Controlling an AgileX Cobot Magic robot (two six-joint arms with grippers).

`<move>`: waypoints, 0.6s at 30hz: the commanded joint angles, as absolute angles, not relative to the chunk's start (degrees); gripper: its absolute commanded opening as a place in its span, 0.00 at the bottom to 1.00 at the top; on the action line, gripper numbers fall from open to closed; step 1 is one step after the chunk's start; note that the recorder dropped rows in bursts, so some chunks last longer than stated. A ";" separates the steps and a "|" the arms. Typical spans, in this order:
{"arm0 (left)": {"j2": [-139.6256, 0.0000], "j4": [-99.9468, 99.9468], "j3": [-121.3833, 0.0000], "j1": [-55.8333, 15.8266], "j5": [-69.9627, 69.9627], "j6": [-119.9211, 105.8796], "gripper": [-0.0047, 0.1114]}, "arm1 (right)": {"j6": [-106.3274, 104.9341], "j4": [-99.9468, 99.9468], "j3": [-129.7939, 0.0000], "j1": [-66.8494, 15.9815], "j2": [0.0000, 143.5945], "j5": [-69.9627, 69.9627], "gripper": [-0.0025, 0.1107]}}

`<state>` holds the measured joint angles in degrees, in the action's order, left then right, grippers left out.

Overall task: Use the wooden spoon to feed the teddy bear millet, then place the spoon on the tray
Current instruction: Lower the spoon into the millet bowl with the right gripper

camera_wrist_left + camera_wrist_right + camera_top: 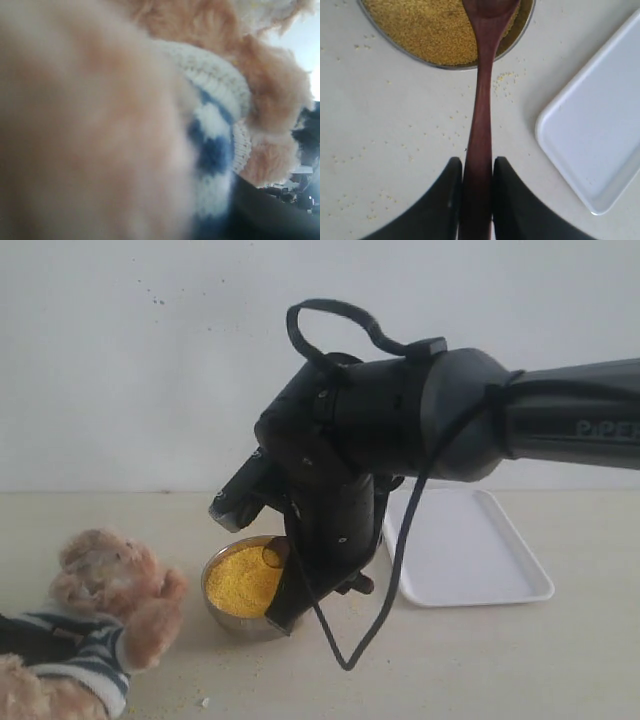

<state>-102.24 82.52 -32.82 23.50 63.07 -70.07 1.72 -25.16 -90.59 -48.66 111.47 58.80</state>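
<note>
The wooden spoon (479, 125) is bowl-first over the millet (420, 25), your right jaws clenching its handle end; it is likely light, stiff, slick. The teddy bear (270, 100) is hiding your left jaws: cannot tell.

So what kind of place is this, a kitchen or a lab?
Probably a robot test bench, not a kitchen: a plain table against a blank wall, a robot arm, and a teddy bear as prop.
</note>
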 commanded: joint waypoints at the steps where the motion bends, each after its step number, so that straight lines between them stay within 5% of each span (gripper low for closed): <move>1: -101.50 83.48 -28.35 23.28 66.28 -68.99 0.07 | -0.56 -22.71 -90.64 -48.49 110.39 61.44 0.02; 18: -101.50 81.07 -27.68 23.28 69.96 -69.40 0.07 | -2.17 -13.42 -90.64 -48.49 102.80 63.40 0.02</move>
